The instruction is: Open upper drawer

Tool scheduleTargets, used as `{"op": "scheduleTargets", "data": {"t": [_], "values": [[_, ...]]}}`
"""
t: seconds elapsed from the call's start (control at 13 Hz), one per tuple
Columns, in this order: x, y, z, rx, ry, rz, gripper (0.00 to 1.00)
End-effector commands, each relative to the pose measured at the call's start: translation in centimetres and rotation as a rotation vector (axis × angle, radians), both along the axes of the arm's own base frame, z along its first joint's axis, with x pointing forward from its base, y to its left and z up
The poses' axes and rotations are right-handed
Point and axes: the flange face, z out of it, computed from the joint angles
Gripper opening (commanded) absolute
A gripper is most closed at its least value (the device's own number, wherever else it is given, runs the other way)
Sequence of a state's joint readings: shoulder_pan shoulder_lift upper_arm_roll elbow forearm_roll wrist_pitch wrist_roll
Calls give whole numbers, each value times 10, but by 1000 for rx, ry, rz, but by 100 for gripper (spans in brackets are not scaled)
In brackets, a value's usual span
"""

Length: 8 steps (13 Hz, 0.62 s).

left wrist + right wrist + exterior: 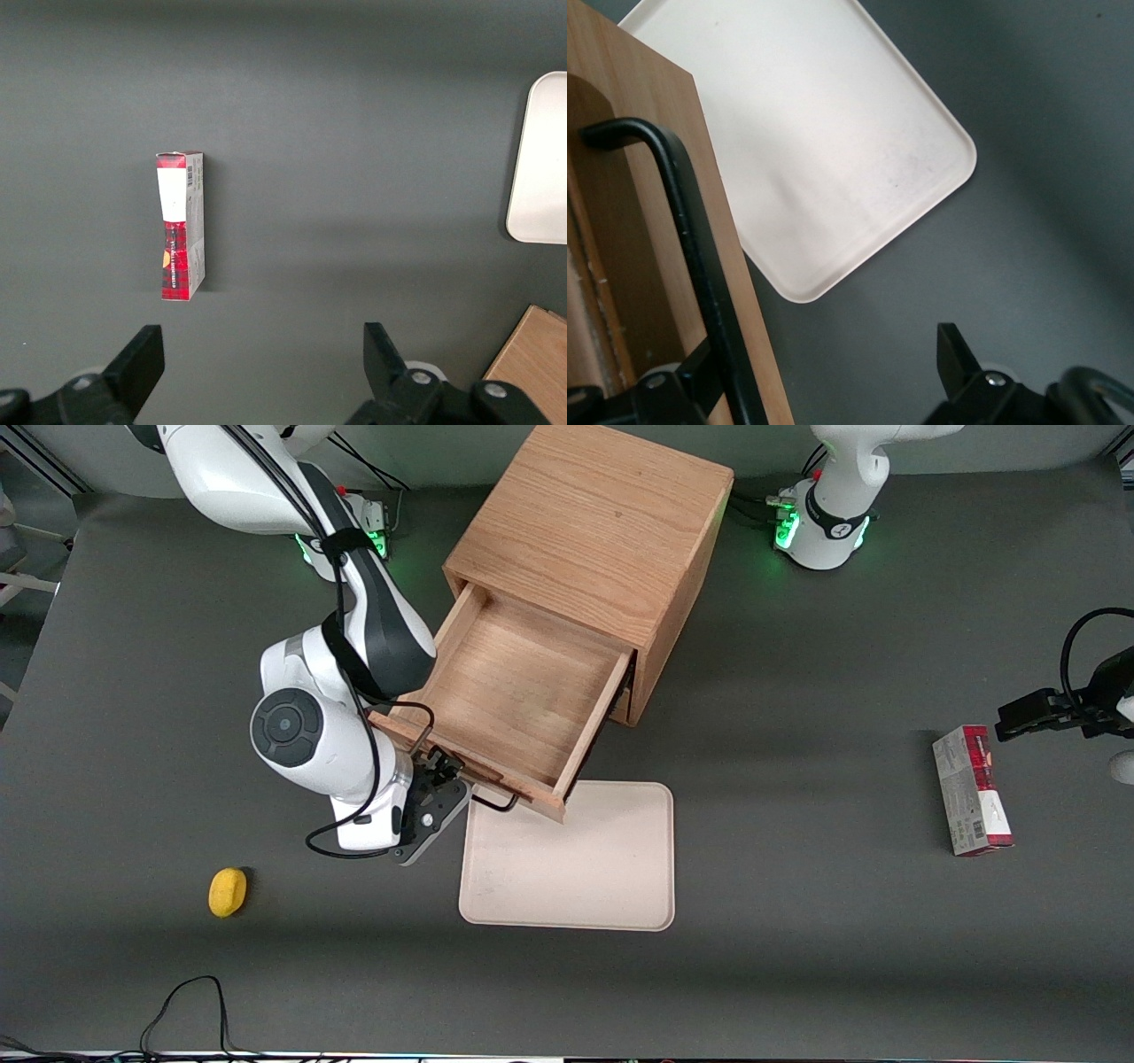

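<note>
Upper drawer point(518, 691) pulled well out of the oak cabinet point(602, 522), pincer point(440, 788) at its handle.

Drawer interior is bare wood; its front edge overhangs the corner of the beige tray point(576, 859) on the desk point(797, 921). In the wrist view the pincer point(824, 372) is spread wide: one finger point(691, 376) sits right against the black wire handle point(691, 239), the other finger point(957, 354) well apart from it over the desk, nothing clamped between them. Handle runs along the drawer front point(620, 221), with the tray point(806, 142) just beside it. Yellow object point(227, 891) lies nearer the front camera, toward the working arm's end. Red-and-white box point(972, 790) lies toward the parked arm's end.
</note>
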<state>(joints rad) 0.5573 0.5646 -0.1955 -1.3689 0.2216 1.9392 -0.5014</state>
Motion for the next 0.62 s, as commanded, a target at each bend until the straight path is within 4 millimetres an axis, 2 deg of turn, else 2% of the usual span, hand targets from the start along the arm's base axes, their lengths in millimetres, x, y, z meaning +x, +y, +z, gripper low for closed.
{"op": "scheduleTargets", "data": {"t": [0.0,0.23,0.38,0.54], "values": [[8,4,5,3,-9,18,100],[8,6,21,8,-31,17,100],[8,8,45,11,-33,24,100],[9,4,80,9,-40,27,100]]}}
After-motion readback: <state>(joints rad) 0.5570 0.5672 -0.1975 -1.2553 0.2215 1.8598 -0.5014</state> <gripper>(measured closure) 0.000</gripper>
